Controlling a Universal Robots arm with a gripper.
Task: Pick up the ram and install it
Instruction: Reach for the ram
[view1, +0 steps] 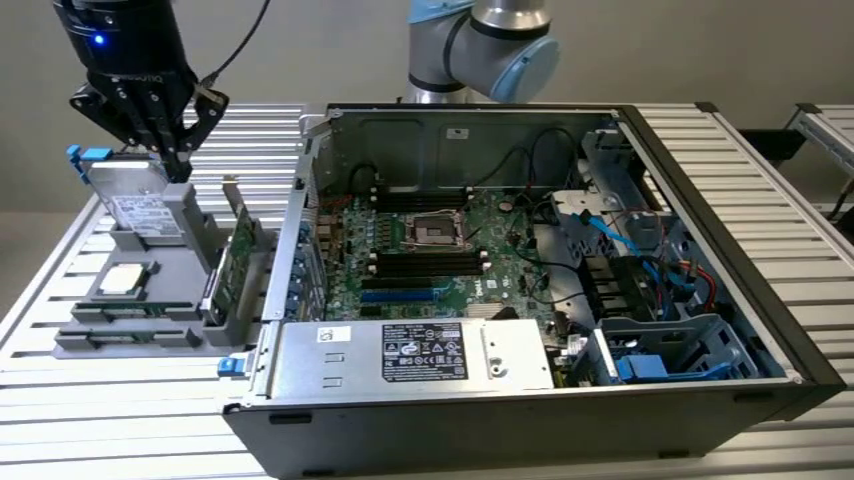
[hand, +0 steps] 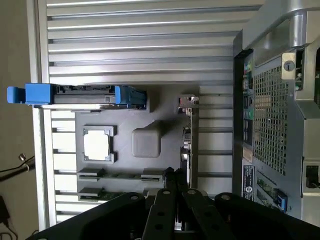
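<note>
Hovering gripper (view1: 175, 168): hung in upper left of ext. view, black, pointed down over the far end of the tray (view1: 80, 345).
Gripper state: clenched; fingers (hand: 162, 200) pressed together tip to tip.
Grip contents: ram (view1: 134, 312) wasn't in it; couldn't tell whether the tips touched the hard drive (view1: 134, 195) just beside them.
Ram spot: two thin green sticks, on edge and side by side in grooves at the tray's near end, lower left of ext. view. In wrist view one stick's end sat close to the fingertips; height above it couldn't be judged.
Tray: grey moulded holder on the slatted table (view1: 107, 420), left of the PC case (view1: 747, 200) in ext. view.
Tray contents: hard drive w/ blue tabs upright at far end; silver processor chip (view1: 120, 280) flat in a square pocket mid-tray; green expansion card (view1: 240, 245) on edge along the side nearest the case; ram at near end.
PC case: black tower on its side, interior exposed, centre-right of ext. view.
Case contents: green motherboard (view1: 507, 255) w/ long black slots (view1: 427, 262) below the socket; PSU (view1: 414, 355) w/ white label along the near edge; drive cage (view1: 667, 350) w/ blue parts at lower right; black + blue cables on the right.
</note>
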